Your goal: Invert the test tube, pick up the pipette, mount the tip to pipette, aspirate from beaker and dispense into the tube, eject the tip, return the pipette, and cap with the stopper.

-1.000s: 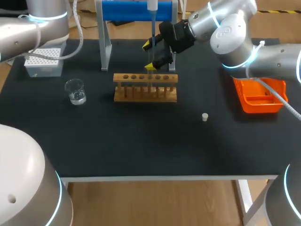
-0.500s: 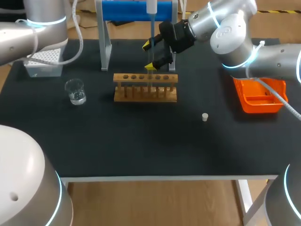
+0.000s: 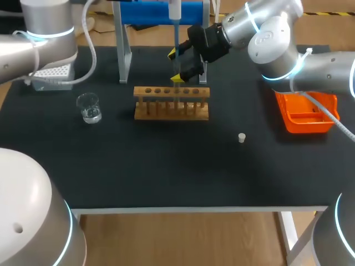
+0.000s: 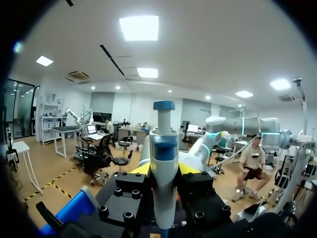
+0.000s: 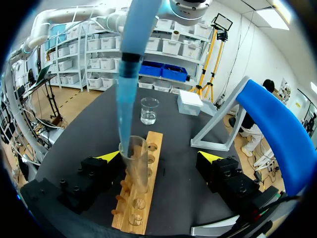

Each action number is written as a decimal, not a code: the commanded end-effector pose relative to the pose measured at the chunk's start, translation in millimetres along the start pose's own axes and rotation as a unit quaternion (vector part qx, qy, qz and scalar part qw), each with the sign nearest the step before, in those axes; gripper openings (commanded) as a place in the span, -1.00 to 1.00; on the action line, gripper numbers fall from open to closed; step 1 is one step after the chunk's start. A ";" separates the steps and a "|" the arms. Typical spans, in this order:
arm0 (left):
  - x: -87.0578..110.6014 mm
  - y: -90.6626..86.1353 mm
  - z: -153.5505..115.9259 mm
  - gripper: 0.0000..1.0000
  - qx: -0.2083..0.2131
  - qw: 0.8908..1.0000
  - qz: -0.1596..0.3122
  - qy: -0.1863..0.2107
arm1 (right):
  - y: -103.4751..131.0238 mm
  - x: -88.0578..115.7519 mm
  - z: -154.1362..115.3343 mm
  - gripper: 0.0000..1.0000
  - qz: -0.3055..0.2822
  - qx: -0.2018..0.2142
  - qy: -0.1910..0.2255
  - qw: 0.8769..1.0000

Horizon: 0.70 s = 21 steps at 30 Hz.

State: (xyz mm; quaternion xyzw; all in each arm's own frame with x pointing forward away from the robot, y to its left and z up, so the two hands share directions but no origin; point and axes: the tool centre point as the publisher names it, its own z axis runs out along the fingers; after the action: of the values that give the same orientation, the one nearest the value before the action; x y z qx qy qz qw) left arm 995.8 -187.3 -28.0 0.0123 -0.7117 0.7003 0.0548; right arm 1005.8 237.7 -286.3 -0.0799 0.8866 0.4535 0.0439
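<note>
Left gripper: my left gripper (image 4: 163, 171) is closed on the white and blue pipette (image 4: 163, 148). Its black finger blocks press the pipette body from two sides, and the yellow tips show just behind it.

Pipette: in the head view it hangs upright (image 3: 175, 10) in front of the blue stand with grey legs (image 3: 125, 55). Its blue shaft goes down toward the rack. In the right wrist view the narrow lower end of the pipette (image 5: 130, 74) is inside the mouth of the tube.

Test tube: the clear glass test tube (image 5: 134, 163) stands upright, mouth up, in the light wooden rack (image 5: 152, 171) that has a row of holes.

Right gripper: my right gripper (image 5: 161, 157) is open, with its fingers wide apart on two sides of the tube. The tube is just beside one finger and well apart from the other. In the head view this gripper (image 3: 175, 66) is just above the rack (image 3: 171, 103).

Beaker: the small clear glass beaker (image 3: 89, 107) with a little liquid stands to the left of the rack, apart from it.

Stopper: the small white stopper (image 3: 242, 137) lies on the black table (image 3: 166, 166), to the right of the rack and nearer to the front edge.

Tip box: the grey box of white tips (image 3: 52, 75) is behind the beaker, under my left arm.

Bin: the orange plastic bin (image 3: 307, 112) stands at the right side of the table.
</note>
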 end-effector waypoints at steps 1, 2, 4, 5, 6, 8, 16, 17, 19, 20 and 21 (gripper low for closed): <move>2.9 2.6 -1.5 -1.00 0.005 1.000 0.004 -0.007 | 0.0 -0.7 -0.6 1.00 0.000 0.001 0.001 1.000; 2.3 2.9 -1.9 -1.00 0.006 1.000 0.004 -0.007 | 0.0 -0.7 -0.6 1.00 0.000 0.001 0.001 1.000; 1.0 3.7 -2.2 -1.00 0.006 1.000 0.004 -0.007 | 0.0 -0.7 -0.6 1.00 0.000 0.001 0.001 1.000; 0.6 3.9 -2.3 -1.00 0.006 1.000 0.005 -0.007 | 0.0 -0.7 -0.6 1.00 0.000 0.001 0.001 1.000; -0.1 4.1 -2.1 -1.00 0.006 1.000 0.005 -0.007 | 0.0 -0.7 -0.6 1.00 0.000 0.001 0.001 1.000; -2.0 4.8 -2.2 -1.00 0.005 1.000 0.006 -0.006 | 0.0 -0.7 -0.6 1.00 0.000 0.001 0.001 1.000; -8.1 5.3 -1.8 -1.00 0.003 1.000 0.004 -0.001 | 0.0 -0.7 -0.6 1.00 0.000 0.001 0.001 1.000; -8.6 5.6 -1.7 -1.00 0.003 1.000 0.004 0.000 | 0.0 -0.7 -0.6 1.00 0.000 0.001 0.001 1.000; -9.5 6.4 -1.4 -1.00 0.003 1.000 0.003 0.001 | 0.0 -0.7 -0.6 1.00 0.000 0.001 0.001 1.000; -10.1 7.1 -1.4 -1.00 0.004 1.000 0.002 0.001 | 0.0 -0.7 -0.6 1.00 0.000 0.001 0.001 1.000; -10.5 7.9 -1.4 -1.00 0.004 1.000 0.002 0.002 | 0.0 -0.7 -0.6 1.00 0.000 0.001 0.001 1.000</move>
State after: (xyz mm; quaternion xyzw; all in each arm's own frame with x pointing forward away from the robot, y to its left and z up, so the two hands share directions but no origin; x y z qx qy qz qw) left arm 1001.2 -185.8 -34.8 0.0136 -0.7101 0.7021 0.0510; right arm 1005.8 237.7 -286.3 -0.0799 0.8866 0.4535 0.0439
